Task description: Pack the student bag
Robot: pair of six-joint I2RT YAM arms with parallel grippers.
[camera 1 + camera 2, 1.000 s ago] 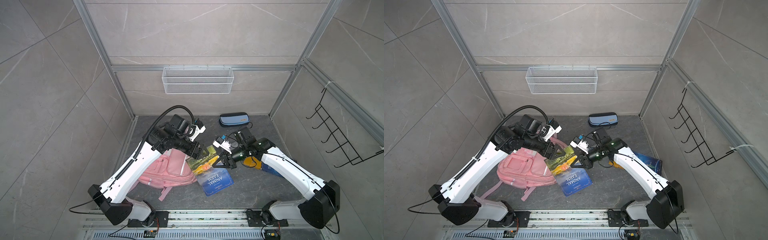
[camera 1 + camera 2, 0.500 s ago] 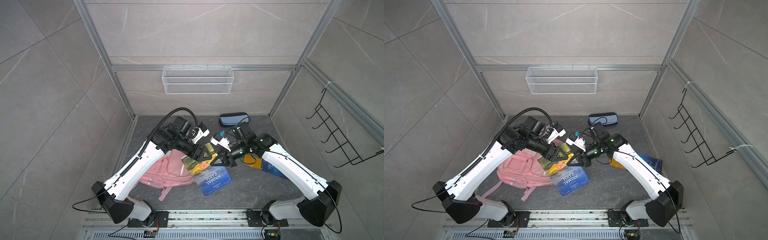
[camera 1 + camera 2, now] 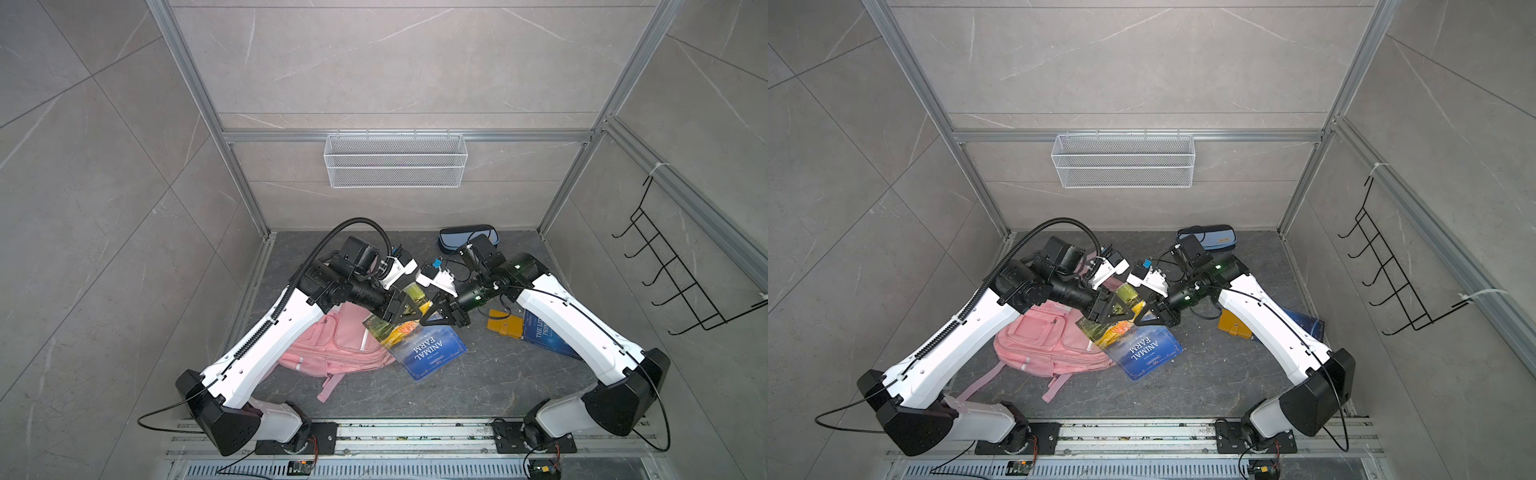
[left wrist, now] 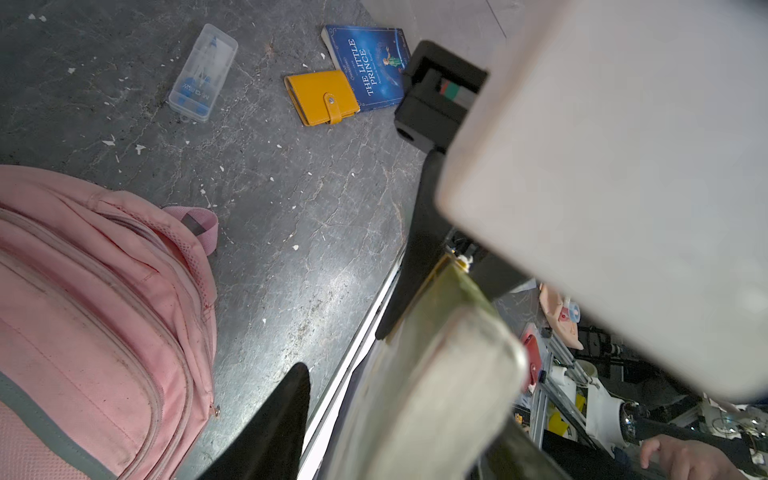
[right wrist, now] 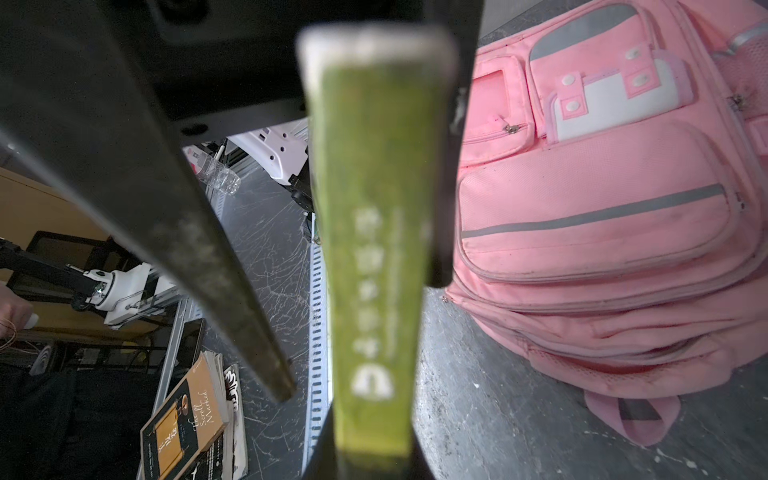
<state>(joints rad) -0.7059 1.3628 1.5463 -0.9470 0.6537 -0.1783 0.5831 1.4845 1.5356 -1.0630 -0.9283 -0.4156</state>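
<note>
**Clearance check**

The middle is obstructed overhead by the left pincer (image 3: 409, 313) and right pincer (image 3: 432, 318), met at the raised Animal Farm book (image 3: 414, 294). Beneath, the pink backpack (image 3: 332, 345) lies on the surface. At right, a blue book (image 3: 540, 334) is overlapped by a yellow wallet (image 3: 504, 328). The back is occupied by a pencil case (image 3: 465, 237). The surface (image 3: 478, 392) is found bare along the front and in a strip beside the wallet.

Pink student bag (image 3: 332, 345) lies flat — front pockets up, straps trailing.
</note>
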